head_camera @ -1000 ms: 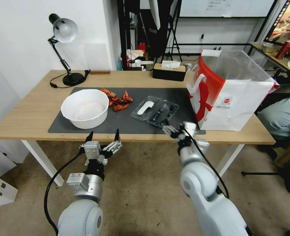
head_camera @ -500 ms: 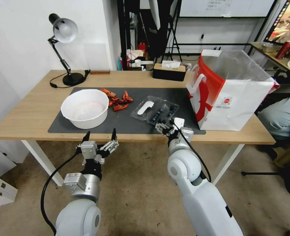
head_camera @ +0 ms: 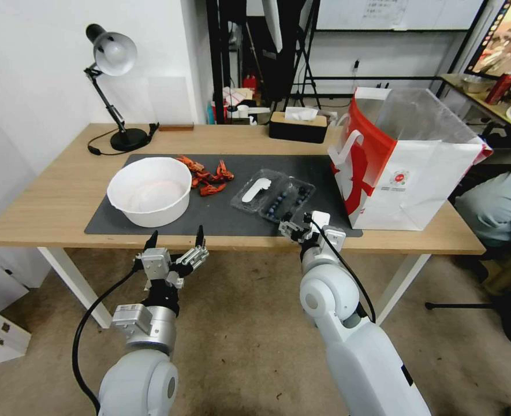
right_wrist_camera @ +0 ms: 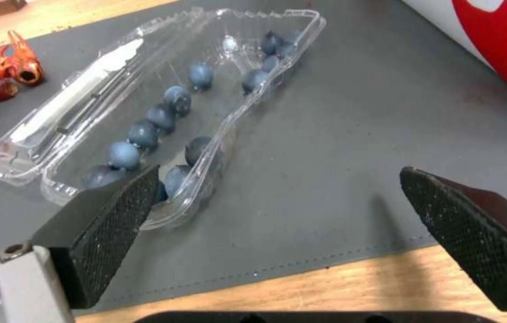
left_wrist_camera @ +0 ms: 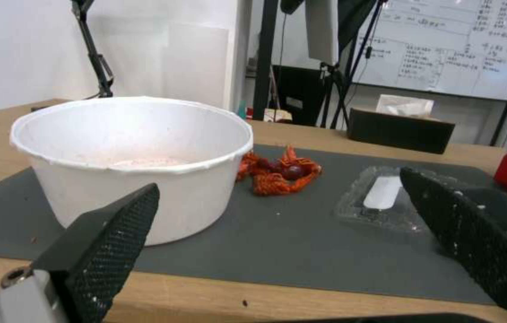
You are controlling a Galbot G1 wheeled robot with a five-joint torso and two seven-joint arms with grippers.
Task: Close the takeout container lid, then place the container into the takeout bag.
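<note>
The takeout container [head_camera: 288, 201] lies open on the dark mat, a clear clamshell with blueberries [right_wrist_camera: 163, 119] in its base. Its lid [head_camera: 254, 189] is folded out flat toward the bowl, white sticker [right_wrist_camera: 80, 103] up. The lid [left_wrist_camera: 382, 197] also appears in the left wrist view. The takeout bag [head_camera: 408, 167] stands open at the table's right end, white with a red side. My right gripper [head_camera: 295, 220] hovers open at the mat's front edge, just short of the container's near corner [right_wrist_camera: 278, 172]. My left gripper [head_camera: 176, 234] is held open above table height, in front of the table's front edge and the bowl [left_wrist_camera: 277, 179].
A big white round bowl [head_camera: 149, 190] sits on the mat's [head_camera: 220, 222] left part, with a pile of orange-red crayfish pieces [head_camera: 208, 173] just to the right of it. A desk lamp [head_camera: 116, 86] and a tissue box [head_camera: 298, 126] stand at the table's back edge.
My right arm has swung its elbow in and the gripper has shifted left toward the container's near corner. The left gripper has shifted slightly. Container, lid and bag lie as before.
</note>
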